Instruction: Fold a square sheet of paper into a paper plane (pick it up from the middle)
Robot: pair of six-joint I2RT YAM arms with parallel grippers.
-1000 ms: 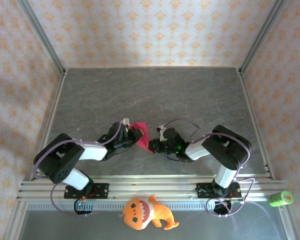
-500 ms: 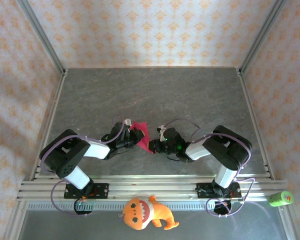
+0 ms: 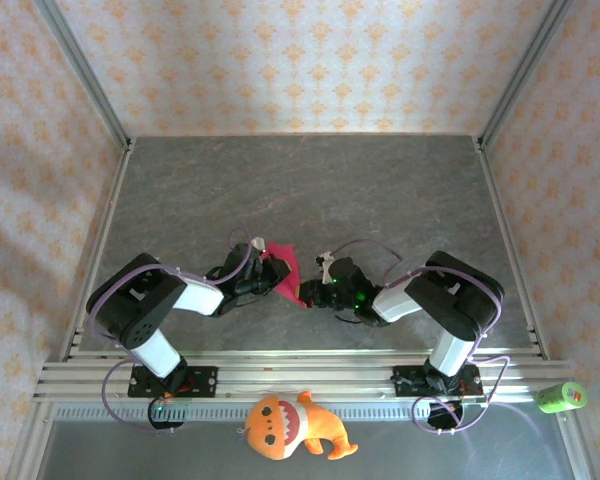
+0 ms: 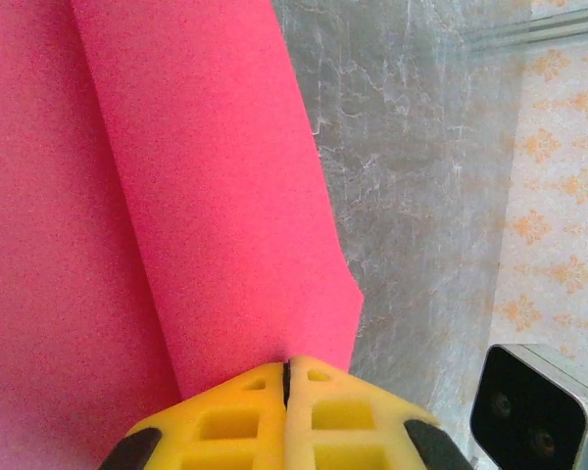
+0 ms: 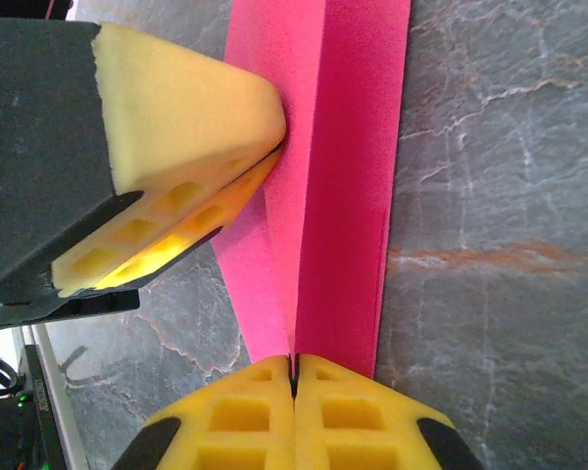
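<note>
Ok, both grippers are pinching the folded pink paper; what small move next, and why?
Probably ease the paper down flat onto the table before opening either grip. The left gripper and right gripper are both shut on it from opposite sides, close together, and the folded layers look loosely stacked, not pressed, so a release now could let the fold spring open.

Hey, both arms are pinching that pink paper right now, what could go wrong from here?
1. The left fingers and right fingers each grip only an edge of the folded paper; pulling apart could tear it or let it slip free.
2. The two sets of fingers sit close together, so a small move might bump them and spoil the crease.
</note>
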